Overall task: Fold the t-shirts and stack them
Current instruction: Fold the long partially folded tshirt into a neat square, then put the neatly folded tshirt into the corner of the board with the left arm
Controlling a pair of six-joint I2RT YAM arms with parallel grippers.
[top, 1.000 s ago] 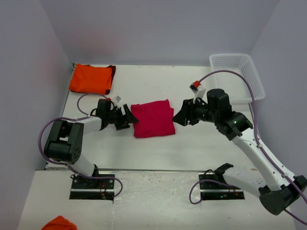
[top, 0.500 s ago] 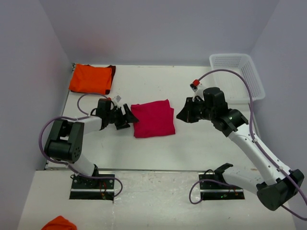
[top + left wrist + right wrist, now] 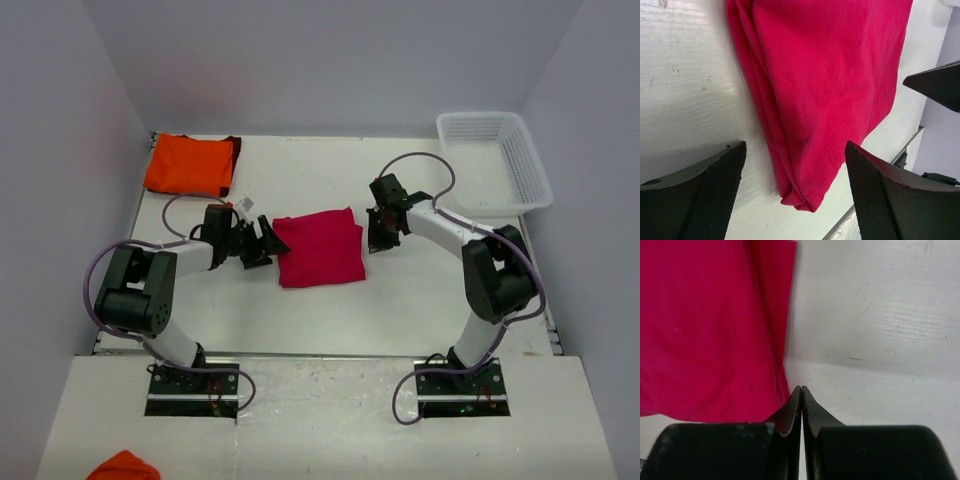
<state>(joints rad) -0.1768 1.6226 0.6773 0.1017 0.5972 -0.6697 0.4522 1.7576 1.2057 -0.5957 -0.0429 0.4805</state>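
- Crimson-pink t-shirt (image 3: 320, 248) was found mid-table, folded into a compact, roughly square packet and lying flat. Layered fold edges were seen along its left side in the left wrist view.
- Orange t-shirt (image 3: 188, 164) was noted at the far left corner of the table (image 3: 300, 170), also folded, its dark maroon edge turned to the right. The two shirts lay well apart.
- White lattice basket (image 3: 530, 170) was seen at the far right corner; no part in this step is judged for it.
- Left gripper (image 3: 262, 243) was held low at the pink packet's left edge. Its fingers were spread wide, one to either side of the near-left corner of the cloth, and nothing was gripped.
- Right gripper (image 3: 801, 390) was set at the packet's right edge. Its fingers were pressed fully together just beside the cloth; no fabric could be seen pinched between them.
- Step in hand, as judged: folding looks done for both shirts, and stacking is not yet done.
- Next move, as judged: the pink packet needs to be taken by all its layers at once, so that the fold is not spilled. It then needs to be carried across and laid squarely on the orange shirt. The right fingers would have to be reopened before any grip on that side.
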